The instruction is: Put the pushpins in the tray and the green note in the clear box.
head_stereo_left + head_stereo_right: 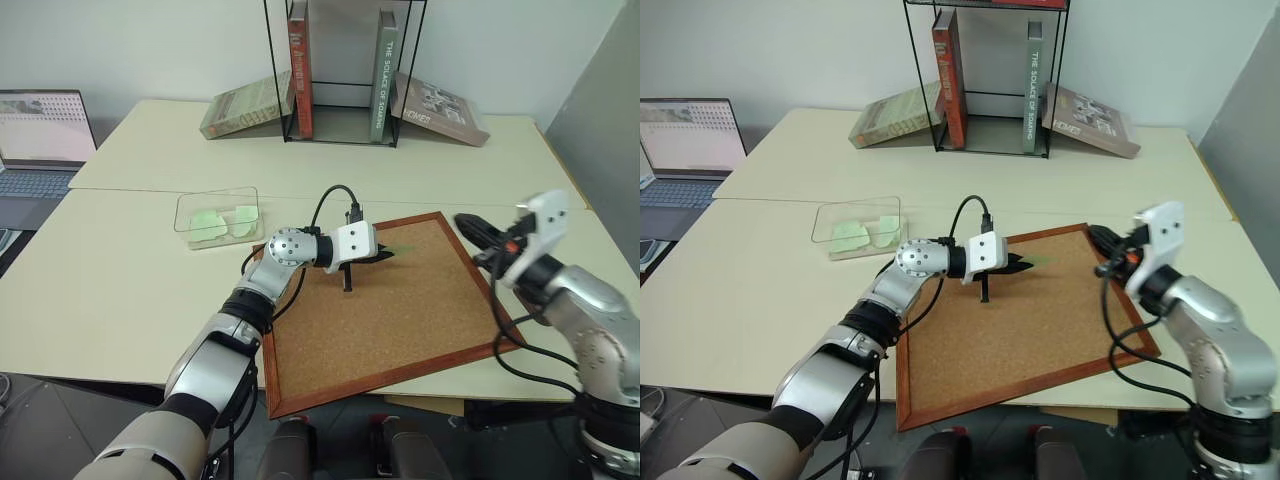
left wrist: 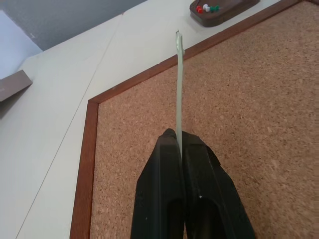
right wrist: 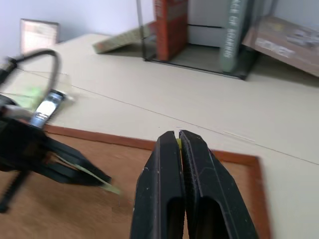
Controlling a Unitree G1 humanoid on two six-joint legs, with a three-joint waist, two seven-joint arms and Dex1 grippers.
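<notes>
L gripper (image 1: pixel 383 256) sits over the cork board (image 1: pixel 420 320), near the middle of its far part, jaws clenched on the green note (image 2: pixel 179 94); note is held edge-on, sticking out past the fingertips above the cork, lifted off it. R gripper (image 1: pixel 468 226) hovers at the board's far-right corner, fingers pressed together; a tiny yellowish speck (image 3: pixel 179 144) shows between the tips in the R wrist view, too small to say what it is. Tray (image 2: pixel 222 9) lies on the table just off the board's edge, w/ pushpins (image 2: pixel 206 8) in it: red, white, green heads, bunched together. Clear box (image 1: pixel 218 217) stands on the table to the left of the board, apart from it, w/ a few pale green slips already inside. Black wire rack (image 1: pixel 345 70) w/ upright books is beyond the board at the far side of the table, leaning books on either side of it. Laptop (image 1: pixel 40 140) is far left of the board, well apart.
</notes>
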